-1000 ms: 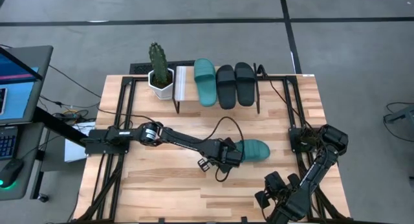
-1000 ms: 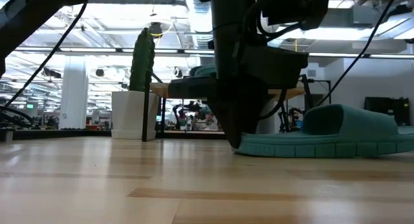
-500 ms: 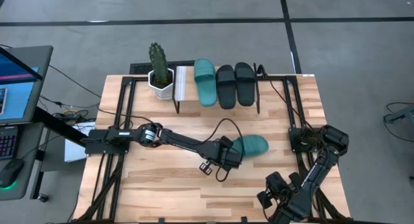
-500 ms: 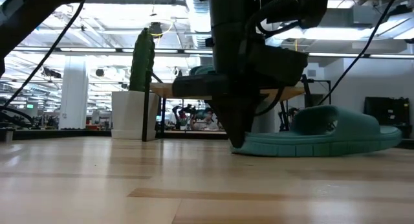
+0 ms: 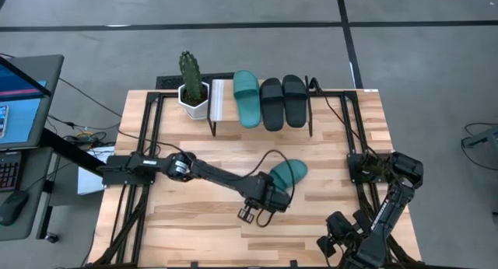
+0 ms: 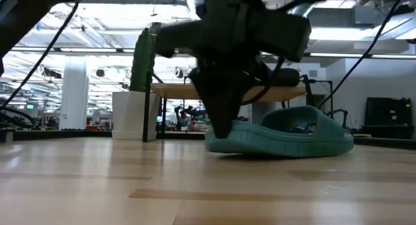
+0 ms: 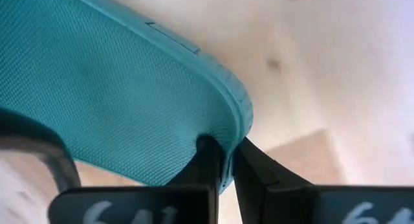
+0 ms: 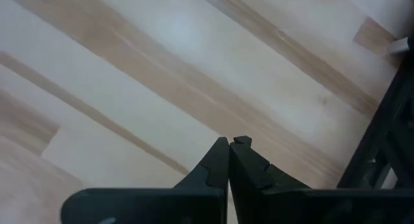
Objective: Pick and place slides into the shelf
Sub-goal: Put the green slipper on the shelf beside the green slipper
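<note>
One teal slide [image 5: 286,174] lies at the table's middle, toe toward the far right; in the low view the teal slide [image 6: 286,135] sits low on the wood. My left gripper [image 5: 267,194] is at its heel end and shut on it. The shelf [image 5: 221,102] stands at the far edge and carries another teal slide [image 5: 247,98] and two black slides [image 5: 271,103] [image 5: 294,100], soles down on its board. My right gripper [image 5: 331,236] waits shut near the table's near right corner, touching nothing. My left gripper [image 7: 225,146] pinches the teal slide's heel rim [image 7: 234,123] between its two fingers, one finger [image 7: 206,160] on the textured flat face and the other on the outer side wall. It comes from above, nearly straight down [image 6: 219,131]. The slide stays level and low over the table.
A cactus in a white pot [image 5: 192,86] stands left of the shelf at the far edge. Black frame rails [image 5: 144,144] run along the table's left and right sides. Bare wood lies between the held slide and the shelf. A monitor [image 5: 19,98] and mouse sit off-table at left.
My left gripper has moved toward the near edge and a little left, turning as it went. The teal slide has swung about with it: its toe pointed toward the right edge and now points toward the far right. My right arm has barely moved.
</note>
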`<action>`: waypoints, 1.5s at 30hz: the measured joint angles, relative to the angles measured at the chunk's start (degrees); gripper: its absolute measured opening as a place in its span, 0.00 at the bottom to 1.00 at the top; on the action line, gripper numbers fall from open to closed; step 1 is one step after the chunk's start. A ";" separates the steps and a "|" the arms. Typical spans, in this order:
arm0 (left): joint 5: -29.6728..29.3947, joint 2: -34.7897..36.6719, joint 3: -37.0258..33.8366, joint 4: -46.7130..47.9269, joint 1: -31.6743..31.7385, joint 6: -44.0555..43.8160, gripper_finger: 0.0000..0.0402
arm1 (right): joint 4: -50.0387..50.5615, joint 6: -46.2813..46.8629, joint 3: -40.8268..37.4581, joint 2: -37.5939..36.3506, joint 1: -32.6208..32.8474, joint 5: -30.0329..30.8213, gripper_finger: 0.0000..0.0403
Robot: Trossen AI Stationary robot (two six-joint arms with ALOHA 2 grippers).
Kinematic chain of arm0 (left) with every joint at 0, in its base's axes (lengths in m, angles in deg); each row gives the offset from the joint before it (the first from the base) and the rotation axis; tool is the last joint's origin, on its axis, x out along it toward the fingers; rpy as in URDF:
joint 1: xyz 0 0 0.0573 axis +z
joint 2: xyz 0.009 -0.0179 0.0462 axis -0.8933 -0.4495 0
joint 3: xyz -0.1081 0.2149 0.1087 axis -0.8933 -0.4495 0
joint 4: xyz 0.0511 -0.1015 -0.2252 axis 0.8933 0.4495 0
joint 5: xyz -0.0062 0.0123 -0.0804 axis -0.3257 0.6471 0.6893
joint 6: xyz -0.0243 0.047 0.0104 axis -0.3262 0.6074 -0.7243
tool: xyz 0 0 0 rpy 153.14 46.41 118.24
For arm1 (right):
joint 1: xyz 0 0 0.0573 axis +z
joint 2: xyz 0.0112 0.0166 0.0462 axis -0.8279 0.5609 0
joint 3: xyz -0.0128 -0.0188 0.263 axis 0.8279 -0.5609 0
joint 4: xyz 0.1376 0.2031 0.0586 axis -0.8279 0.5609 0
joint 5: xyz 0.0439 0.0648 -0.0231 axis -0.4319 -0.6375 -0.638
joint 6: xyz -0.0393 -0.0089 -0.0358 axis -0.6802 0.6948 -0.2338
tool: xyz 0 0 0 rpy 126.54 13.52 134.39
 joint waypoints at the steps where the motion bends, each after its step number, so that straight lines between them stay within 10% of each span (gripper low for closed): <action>1: 0.01 0.00 0.09 0.56 -0.60 -1.00 0.02 | -0.13 0.02 0.00 0.00 0.05 -0.02 0.00; 22: 0.61 1.03 3.59 7.98 -12.60 -20.02 0.01 | 2.35 0.81 0.00 0.00 0.51 0.00 0.00; 45: -8.96 22.09 3.50 -3.05 -12.23 -53.02 0.00 | 5.42 -7.61 -5.77 -0.02 2.38 3.07 0.00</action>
